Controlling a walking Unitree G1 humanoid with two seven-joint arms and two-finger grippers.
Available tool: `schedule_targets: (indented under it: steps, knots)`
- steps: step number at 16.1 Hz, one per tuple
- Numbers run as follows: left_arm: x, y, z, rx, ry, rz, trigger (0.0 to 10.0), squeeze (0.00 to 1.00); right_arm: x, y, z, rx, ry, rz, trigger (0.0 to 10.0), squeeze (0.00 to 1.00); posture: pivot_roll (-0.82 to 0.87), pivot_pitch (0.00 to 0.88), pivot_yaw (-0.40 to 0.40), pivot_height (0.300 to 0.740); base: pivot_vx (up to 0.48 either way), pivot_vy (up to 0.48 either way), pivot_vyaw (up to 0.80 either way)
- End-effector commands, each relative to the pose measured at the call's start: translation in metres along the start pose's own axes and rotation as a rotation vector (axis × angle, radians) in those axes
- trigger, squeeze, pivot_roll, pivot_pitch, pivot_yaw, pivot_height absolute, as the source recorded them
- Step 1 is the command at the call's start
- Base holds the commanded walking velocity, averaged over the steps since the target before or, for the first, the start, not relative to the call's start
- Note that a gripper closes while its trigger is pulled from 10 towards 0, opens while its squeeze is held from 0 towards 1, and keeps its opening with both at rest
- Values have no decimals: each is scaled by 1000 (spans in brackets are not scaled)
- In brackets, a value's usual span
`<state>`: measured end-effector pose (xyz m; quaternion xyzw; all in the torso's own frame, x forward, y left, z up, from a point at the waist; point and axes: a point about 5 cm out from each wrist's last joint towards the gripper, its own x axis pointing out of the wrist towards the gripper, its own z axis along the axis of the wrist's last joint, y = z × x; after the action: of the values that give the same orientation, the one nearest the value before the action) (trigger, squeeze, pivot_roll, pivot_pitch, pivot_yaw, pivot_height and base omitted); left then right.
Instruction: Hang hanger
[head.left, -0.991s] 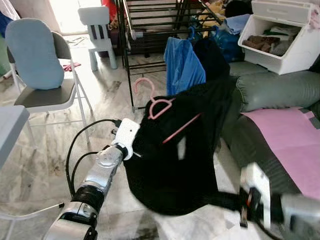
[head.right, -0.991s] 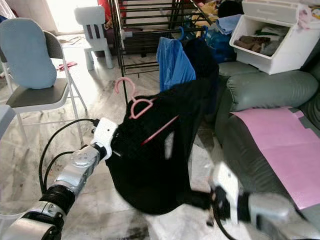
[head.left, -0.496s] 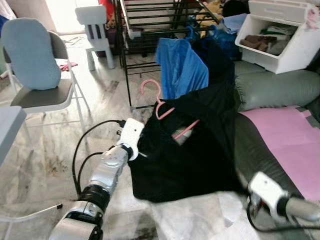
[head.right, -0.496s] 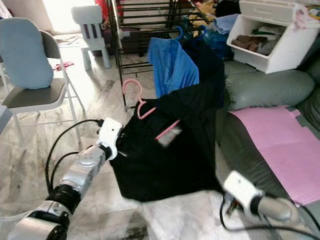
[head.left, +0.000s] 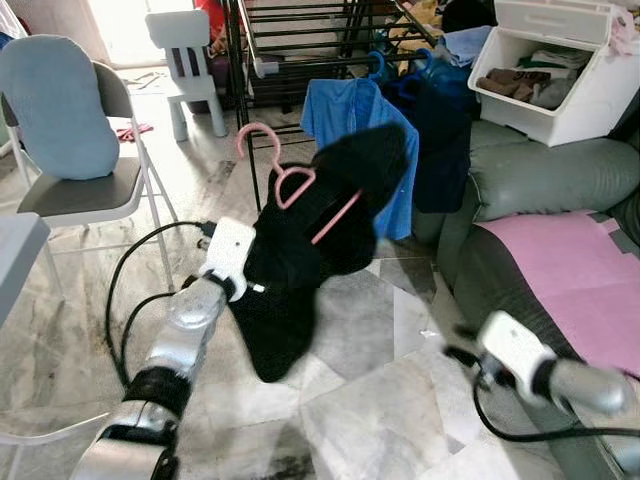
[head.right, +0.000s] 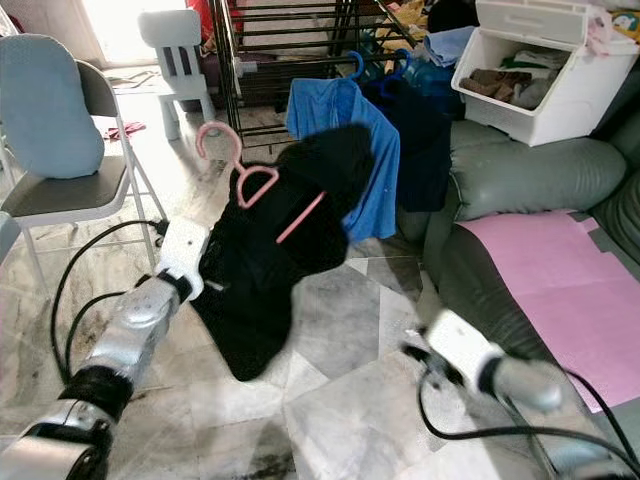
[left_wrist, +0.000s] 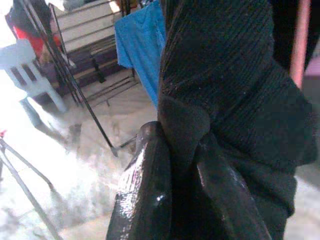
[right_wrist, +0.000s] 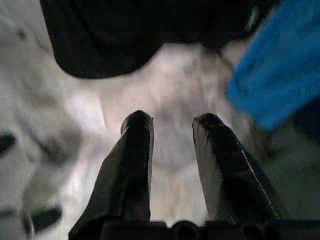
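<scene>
Left eye view: you see the left gripper (head.left: 255, 262) buried in a black garment (head.left: 310, 240) that carries a pink hanger (head.left: 290, 185). The hanger sits on your side of the rack (head.left: 300, 40), its hook free in the air and not on any bar. The garment droops from the gripper toward the floor (head.left: 370, 400). A blue shirt (head.left: 345, 110) hangs on the rack, just behind the garment.

Right eye view: you get the same scene. The right arm reaches out low, well to the right of the rack and beside the sofa (head.right: 540, 180). A pink sheet (head.right: 560, 280) lies on the sofa seat, and a white bin (head.right: 540, 70) of clothes sits above the sofa back. A folding chair (head.right: 60, 150) with a blue cushion stands well to the left of the rack, with a small white chair (head.right: 180, 50) beyond it.

Left wrist view: here you can confirm what the head views hide. The two black fingers (left_wrist: 145, 195) are pressed onto a fold of the black garment, with cloth bunched between them. A pink strip of the hanger shows at the frame's edge, and the blue shirt and rack stand beyond.

Right wrist view: the right gripper (right_wrist: 172, 125) stands spread with nothing between its fingers, over the floor. The garment's hem and a blur of blue lie ahead of it.
</scene>
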<state>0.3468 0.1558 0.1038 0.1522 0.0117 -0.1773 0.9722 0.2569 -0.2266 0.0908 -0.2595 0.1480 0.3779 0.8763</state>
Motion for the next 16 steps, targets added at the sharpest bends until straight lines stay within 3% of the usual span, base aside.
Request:
schedule_targets:
  steps: [1, 2, 3, 4, 5, 10, 16]
  knots:
    - [-1, 2, 19, 121, -120, -48, 0, 0, 7, -4, 26, -23, -111, 31, 10000, 1000, -116, 0, -18, 740, 0, 0, 0]
    - [-3, 2, 18, 142, -125, -60, 0, 0, 8, -6, 32, -31, -133, 37, 10000, 1000, -118, 0, -17, 740, 0, 0, 0]
    - [-11, 0, 16, 248, -156, -138, 0, 0, 6, -13, 50, -77, -176, 66, 10000, 1000, -120, 0, -17, 740, 0, 0, 0]
    - [-14, -1, 15, 282, -167, -176, 0, 0, 3, -14, 54, -72, -192, 93, 10000, 1000, -122, 0, -19, 740, 0, 0, 0]
    - [-22, 1, 11, 377, -177, -238, 0, 0, -3, -18, 58, -99, -189, 127, 10000, 1000, -121, 0, -20, 740, 0, 0, 0]
    - [-41, -3, 1, 601, -220, -446, 0, 0, -10, -33, 62, -125, -178, 150, 10000, 1000, -108, 0, -14, 740, 0, 0, 0]
    - [-48, -13, 0, 648, -290, -522, 0, 0, -14, -43, 68, -133, -180, 176, 10000, 1000, -107, 0, -15, 740, 0, 0, 0]
